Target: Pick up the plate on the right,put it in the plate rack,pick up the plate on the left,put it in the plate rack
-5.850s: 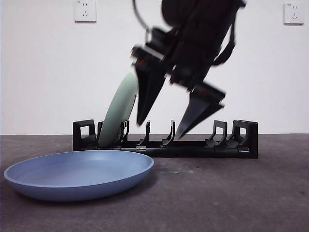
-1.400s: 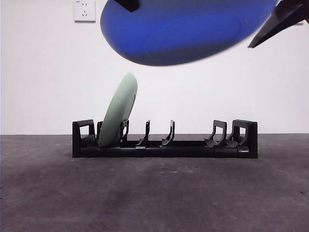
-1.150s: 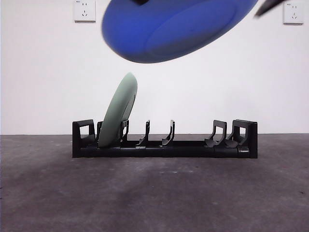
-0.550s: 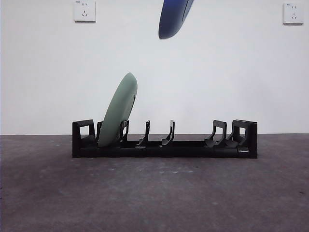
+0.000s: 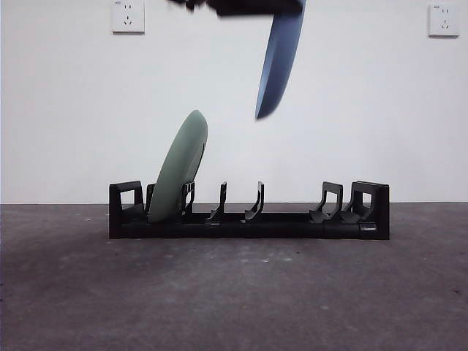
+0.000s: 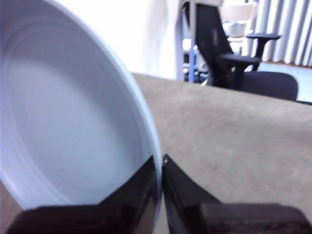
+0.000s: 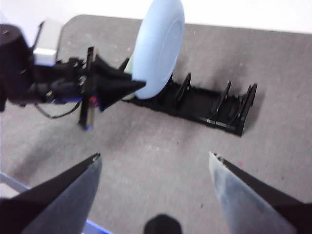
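A blue plate (image 5: 279, 62) hangs on edge in the air above the middle prongs of the black plate rack (image 5: 248, 221). My left gripper (image 6: 160, 168) is shut on the plate's (image 6: 68, 131) rim. The right wrist view shows the left gripper (image 7: 138, 84) holding the plate (image 7: 158, 46) over the rack (image 7: 209, 105). A pale green plate (image 5: 179, 168) stands leaning in the rack's left slots. My right gripper (image 7: 154, 156) is open, with nothing between its jaws, well back from the rack above the bare table.
The rack stands near a white wall with two sockets (image 5: 128, 16). The grey table (image 5: 234, 292) stretches in front of it. An office chair (image 6: 243, 63) stands beyond the table's edge.
The blue plate has been lifted off the table, turned from flat to on edge, and has come down toward the rack's middle. The green plate has stayed put.
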